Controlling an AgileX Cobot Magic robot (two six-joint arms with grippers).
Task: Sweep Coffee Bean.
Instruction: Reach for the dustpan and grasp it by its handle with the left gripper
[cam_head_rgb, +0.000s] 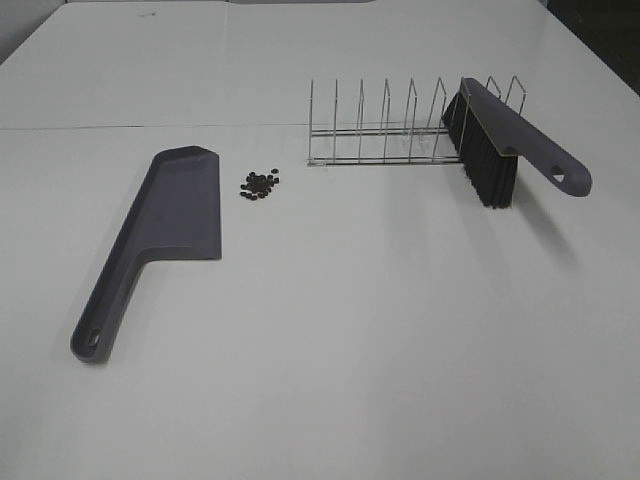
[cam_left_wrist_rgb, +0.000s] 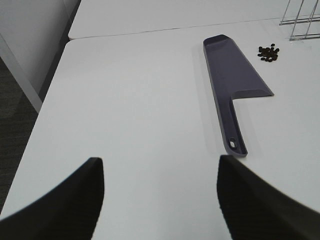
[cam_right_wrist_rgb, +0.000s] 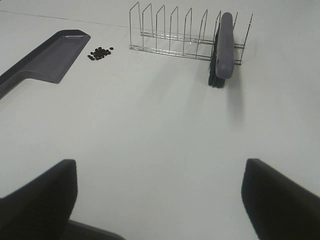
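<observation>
Exterior high shows us the coffee bean (cam_head_rgb: 260, 184) cluster on the counter (cam_head_rgb: 350, 330), upper left of centre, just beside the dustpan (cam_head_rgb: 180, 210). We see the left tool (cam_left_wrist_rgb: 160, 169) and right tool (cam_right_wrist_rgb: 160, 171) spread wide, both empty, well apart from the beans.

coffee beans (cam_head_rgb: 260, 184): one small tight cluster of tiny dark brown-black ovals, lying loose and flat on the white table (cam_head_rgb: 350, 330), a few strays at the rim of the pile. The cluster sits just beside the grey dustpan (cam_head_rgb: 180, 210), off the long edge of its pan near the far end, not touching it. The left end of the wire rack (cam_head_rgb: 385, 135) is near on the other side, slightly further back; the beans lie between the two
</observation>
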